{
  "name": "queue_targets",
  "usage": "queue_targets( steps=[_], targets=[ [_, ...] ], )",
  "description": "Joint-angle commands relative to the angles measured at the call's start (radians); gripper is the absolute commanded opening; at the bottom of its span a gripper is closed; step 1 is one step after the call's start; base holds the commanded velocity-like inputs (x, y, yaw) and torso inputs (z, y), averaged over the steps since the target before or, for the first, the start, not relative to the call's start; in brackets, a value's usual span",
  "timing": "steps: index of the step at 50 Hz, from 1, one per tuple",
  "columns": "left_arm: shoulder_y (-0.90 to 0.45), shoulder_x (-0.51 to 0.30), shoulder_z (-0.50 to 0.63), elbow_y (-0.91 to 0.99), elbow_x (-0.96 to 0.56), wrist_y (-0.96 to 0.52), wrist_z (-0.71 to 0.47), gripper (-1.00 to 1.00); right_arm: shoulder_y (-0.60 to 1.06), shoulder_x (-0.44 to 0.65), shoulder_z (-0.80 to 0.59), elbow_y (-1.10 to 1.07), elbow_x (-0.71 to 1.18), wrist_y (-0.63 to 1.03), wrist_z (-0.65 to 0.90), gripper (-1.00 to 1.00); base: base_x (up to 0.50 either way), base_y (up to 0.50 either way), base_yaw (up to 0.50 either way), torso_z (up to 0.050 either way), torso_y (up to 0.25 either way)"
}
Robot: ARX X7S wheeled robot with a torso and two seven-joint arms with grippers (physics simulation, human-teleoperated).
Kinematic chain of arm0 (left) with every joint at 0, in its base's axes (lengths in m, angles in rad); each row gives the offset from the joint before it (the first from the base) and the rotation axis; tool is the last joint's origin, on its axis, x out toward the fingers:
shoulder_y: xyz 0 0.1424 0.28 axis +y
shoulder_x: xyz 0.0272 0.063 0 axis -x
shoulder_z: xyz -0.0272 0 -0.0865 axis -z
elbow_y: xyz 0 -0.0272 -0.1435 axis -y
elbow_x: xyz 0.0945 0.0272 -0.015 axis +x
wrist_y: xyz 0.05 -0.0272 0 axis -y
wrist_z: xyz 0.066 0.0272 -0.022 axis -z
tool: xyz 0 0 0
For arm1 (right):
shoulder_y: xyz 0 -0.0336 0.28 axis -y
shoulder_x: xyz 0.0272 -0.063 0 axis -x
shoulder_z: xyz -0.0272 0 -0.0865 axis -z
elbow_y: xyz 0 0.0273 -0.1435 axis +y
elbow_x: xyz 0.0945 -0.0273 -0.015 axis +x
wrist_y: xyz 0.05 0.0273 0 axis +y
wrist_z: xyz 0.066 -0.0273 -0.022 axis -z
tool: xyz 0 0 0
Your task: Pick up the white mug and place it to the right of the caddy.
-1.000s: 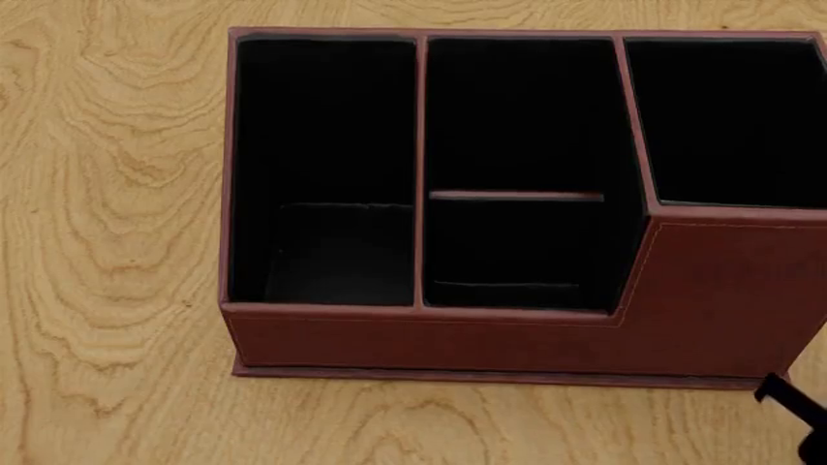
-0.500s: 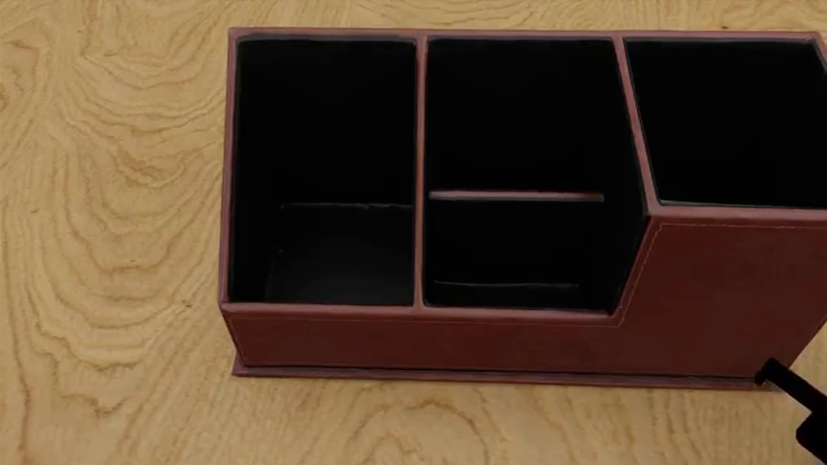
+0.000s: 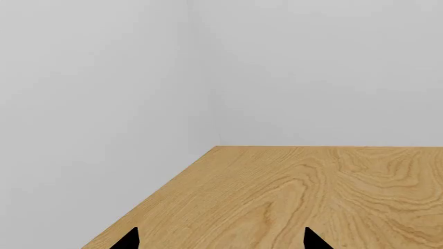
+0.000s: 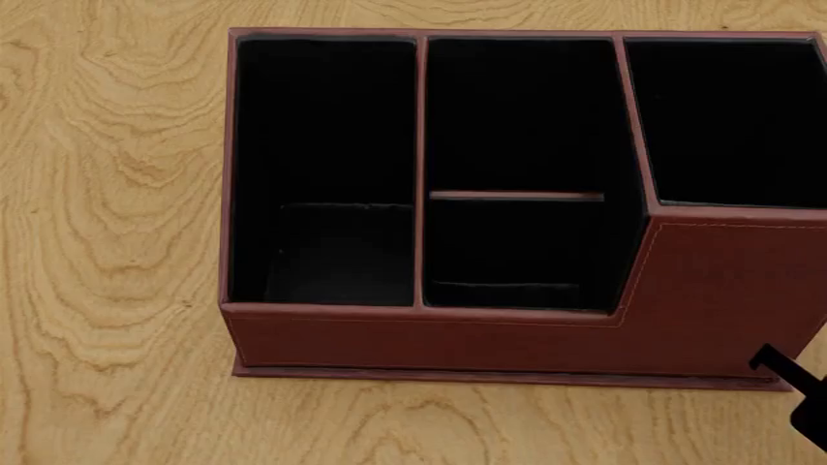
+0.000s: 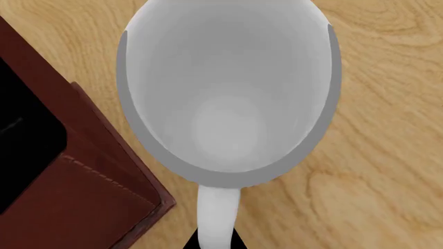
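Right claw (image 5: 216, 243) pinched the white mug's (image 5: 229, 104) handle; left claw (image 3: 220, 241) spread above bare table (image 3: 332, 197). Stood on light wood grain beneath plain grey walls. Sat upright, mouth up, just beside the caddy's (image 5: 62, 197) corner.

Even, bright, shadowless light fills all views; renders stay sharp, without glare or blur. The caddy (image 4: 517, 329) compartments read flat black, the white mug (image 5: 229, 104) interior softly shaded grey.
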Motion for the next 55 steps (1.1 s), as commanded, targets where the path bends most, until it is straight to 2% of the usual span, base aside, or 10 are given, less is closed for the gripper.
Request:
queue_targets(
  steps=[1, 55],
  targets=[
    [0.005, 0.001, -0.002, -0.004, 0.002, 0.005, 0.003, 1.0, 0.015, -0.02, 0.008, 0.039, -0.022, 0.023, -0.01, -1.0, 0.0, 0.0, 0.0, 0.0, 0.0],
    [-0.002, 0.002, 0.005, 0.014, -0.004, -0.019, -0.014, 1.0, 0.003, -0.055, -0.005, 0.088, -0.054, 0.04, 0.0, -1.0, 0.0, 0.0, 0.0, 0.0, 0.001]
  ],
)
